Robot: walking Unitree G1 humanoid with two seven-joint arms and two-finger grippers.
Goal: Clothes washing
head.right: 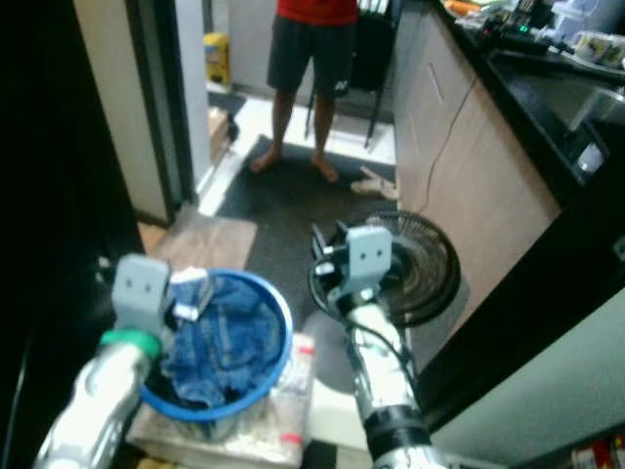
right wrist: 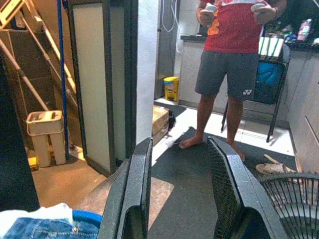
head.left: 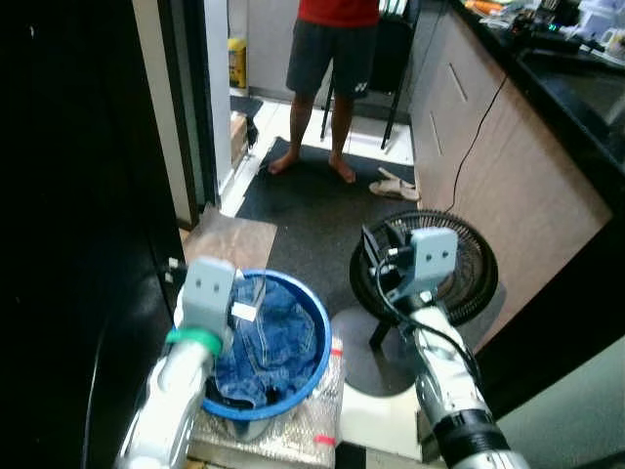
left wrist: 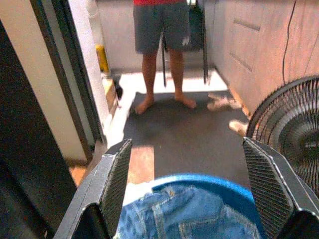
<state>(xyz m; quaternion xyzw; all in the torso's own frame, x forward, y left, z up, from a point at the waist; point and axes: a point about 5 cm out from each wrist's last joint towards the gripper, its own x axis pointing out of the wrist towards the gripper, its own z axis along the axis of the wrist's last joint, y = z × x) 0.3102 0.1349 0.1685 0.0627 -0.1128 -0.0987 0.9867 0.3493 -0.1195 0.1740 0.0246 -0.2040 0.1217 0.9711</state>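
A round blue basin [head.left: 317,332] holds crumpled blue denim jeans [head.left: 273,342]. It stands low in front of me on a silvery wrapped box [head.left: 303,440]. My left arm reaches over the basin's near left side. In the left wrist view my left gripper [left wrist: 185,144] is wide open above the jeans [left wrist: 189,216], holding nothing. My right gripper [right wrist: 179,142] hangs to the right of the basin, in front of a floor fan [head.left: 459,264]. It is open with a narrower gap and holds nothing.
A person [head.left: 332,59] in a red shirt and grey shorts stands barefoot on a dark mat [head.left: 312,205], holding two controllers. Slippers [head.left: 395,186] lie beside a counter [head.left: 508,166] along the right. A dark panel [head.left: 68,234] fills the left; cardboard [head.left: 229,239] lies on the floor.
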